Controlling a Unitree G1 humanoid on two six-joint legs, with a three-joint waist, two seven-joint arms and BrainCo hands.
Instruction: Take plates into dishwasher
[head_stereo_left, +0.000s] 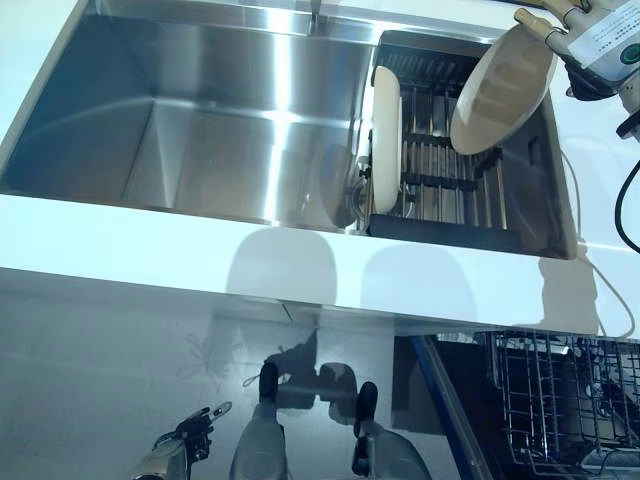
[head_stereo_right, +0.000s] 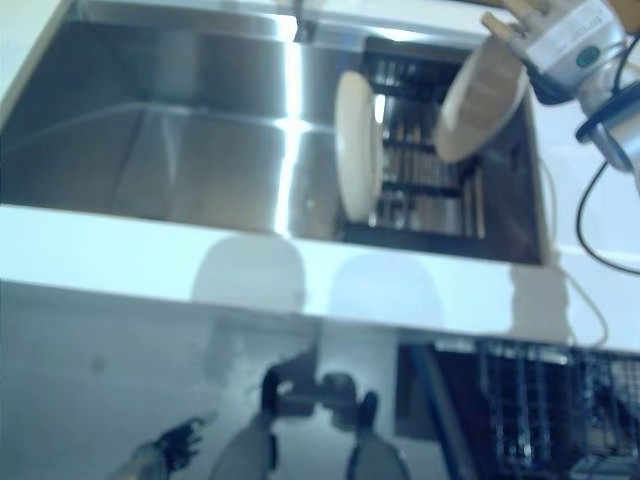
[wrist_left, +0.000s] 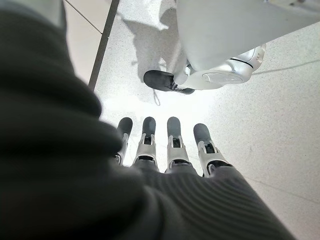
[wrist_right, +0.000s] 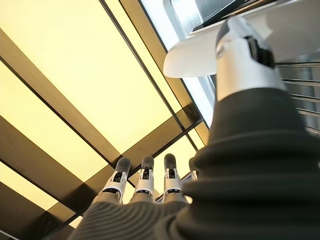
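Cream plates, steel sink, white worktop

Two cream plates (head_stereo_left: 503, 92) (head_stereo_left: 385, 145) show against a black-framed drying rack (head_stereo_left: 440, 225) of silver bars in a brushed silver sink (head_stereo_left: 200, 120); the worktop (head_stereo_left: 150, 250) is plain white, the dishwasher rack (head_stereo_left: 560, 400) grey wire, the floor (wrist_left: 280, 115) speckled pale grey.

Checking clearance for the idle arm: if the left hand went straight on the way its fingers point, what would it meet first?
The left hand hangs low with straight fingers pointing down; the speckled pale floor looks first in line, nothing between, though depth is unclear.
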